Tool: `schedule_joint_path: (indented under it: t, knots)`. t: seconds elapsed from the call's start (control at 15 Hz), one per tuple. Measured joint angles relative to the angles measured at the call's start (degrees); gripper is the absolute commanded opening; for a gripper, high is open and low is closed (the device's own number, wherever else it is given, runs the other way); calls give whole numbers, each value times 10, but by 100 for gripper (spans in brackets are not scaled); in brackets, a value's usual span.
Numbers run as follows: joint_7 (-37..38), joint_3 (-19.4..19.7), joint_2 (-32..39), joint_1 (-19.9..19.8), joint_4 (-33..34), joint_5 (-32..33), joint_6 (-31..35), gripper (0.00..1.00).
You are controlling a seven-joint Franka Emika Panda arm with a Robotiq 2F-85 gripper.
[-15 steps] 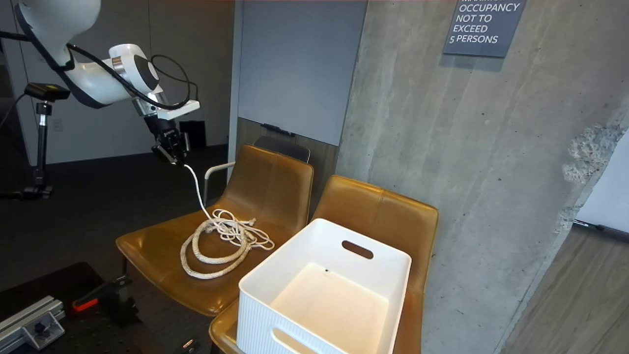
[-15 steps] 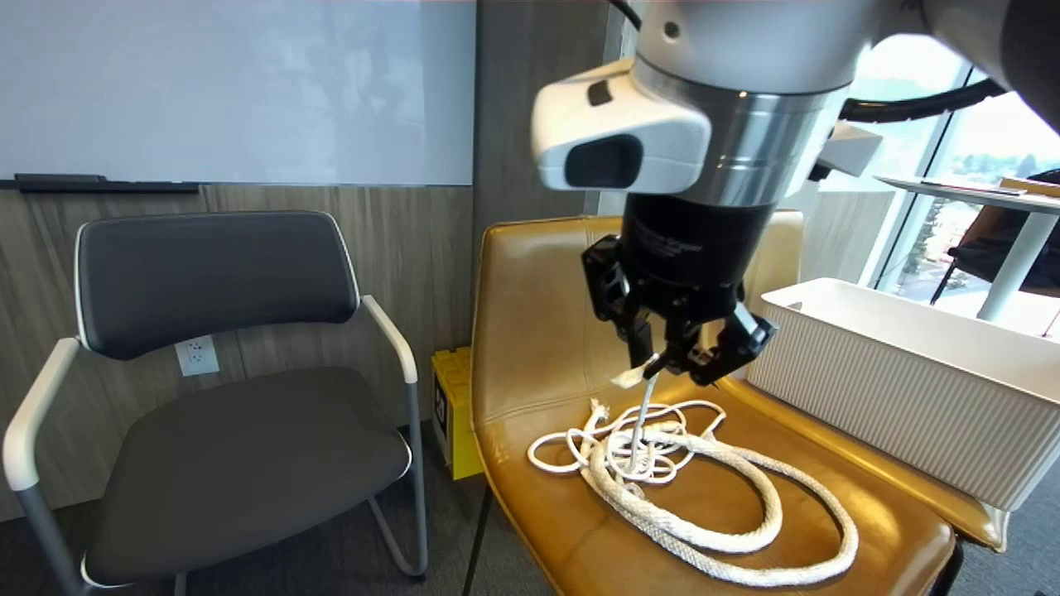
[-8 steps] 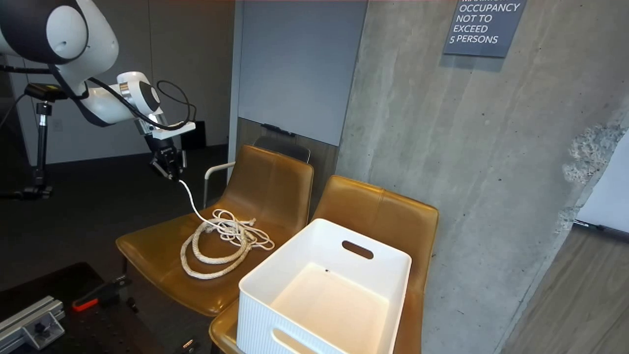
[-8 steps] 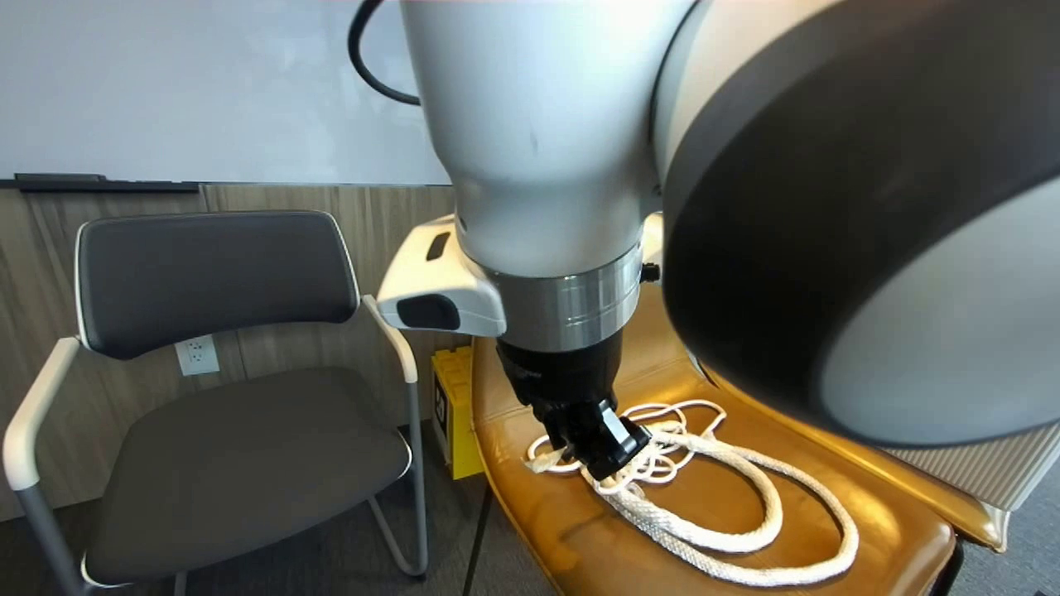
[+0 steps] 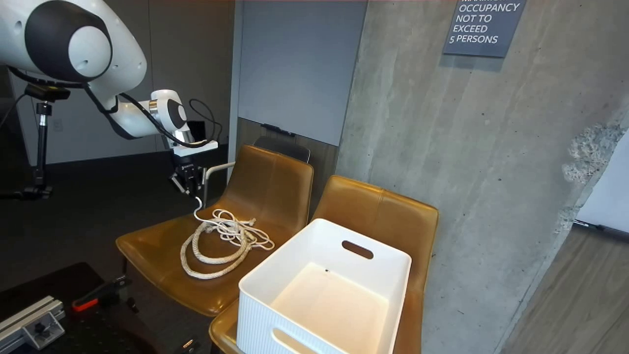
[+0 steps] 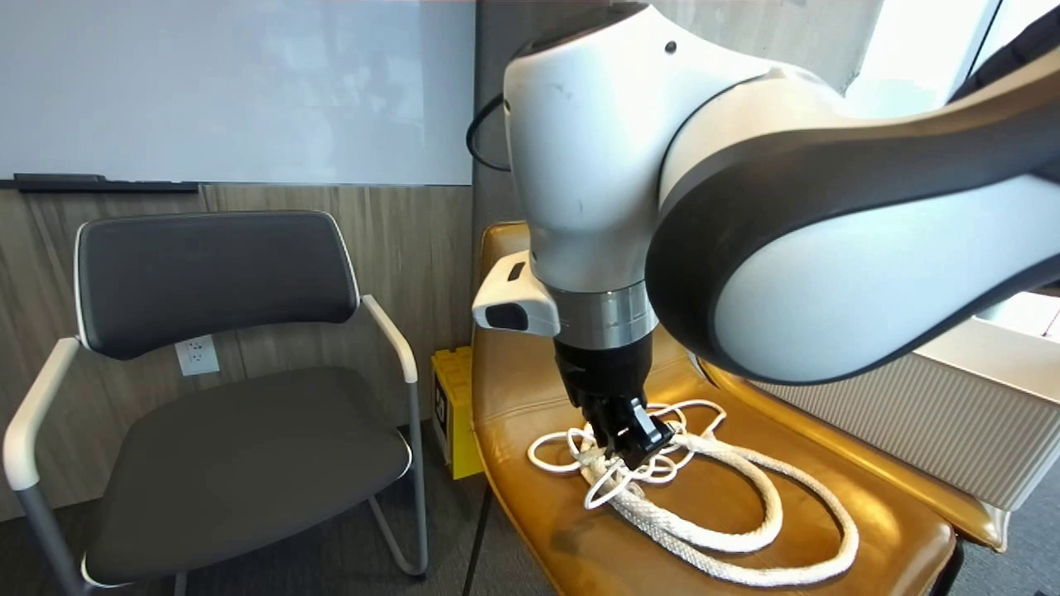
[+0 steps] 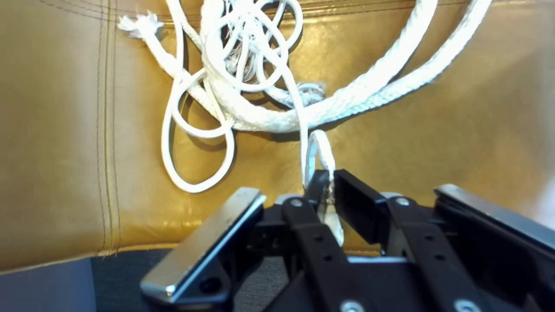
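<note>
My gripper [image 7: 331, 172] is shut on the end of a thin white cord [image 7: 321, 149]. The cord bends in a small loop just beyond the fingertips, and its whitish tip hangs back between the fingers. From there it runs to a loose tangle lying on a coiled thick white rope [image 7: 277, 121]. The coil rests on the seat of a tan leather chair [image 6: 580, 550]. In both exterior views the gripper [image 5: 190, 191] points downward, low above the seat near the tangle. In an exterior view the gripper [image 6: 625, 459] hides part of the cords behind it.
A white ribbed bin [image 5: 265, 319] stands on the neighbouring tan chair [image 5: 388, 206]. A grey armchair [image 6: 248, 463] and a yellow box [image 6: 460, 414] are beside the rope's chair. A camera on a stand [image 5: 42, 142] and a metal profile [image 5: 32, 322] are near the arm.
My gripper has come down toward the seat, then shifted closer to the tangle. The held cord has gone from nearly straight to slack and bent. The grip on it has stayed.
</note>
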State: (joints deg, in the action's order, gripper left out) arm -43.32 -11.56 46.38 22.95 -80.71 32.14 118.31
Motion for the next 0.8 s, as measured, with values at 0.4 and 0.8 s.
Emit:
schedule_joint_path:
  t: [0.4, 0.8]
  knots:
    - [1, 9, -67, -70, -123, -9, 31, 3]
    - [-27, 10, -132, -143, -245, -23, 160, 66]
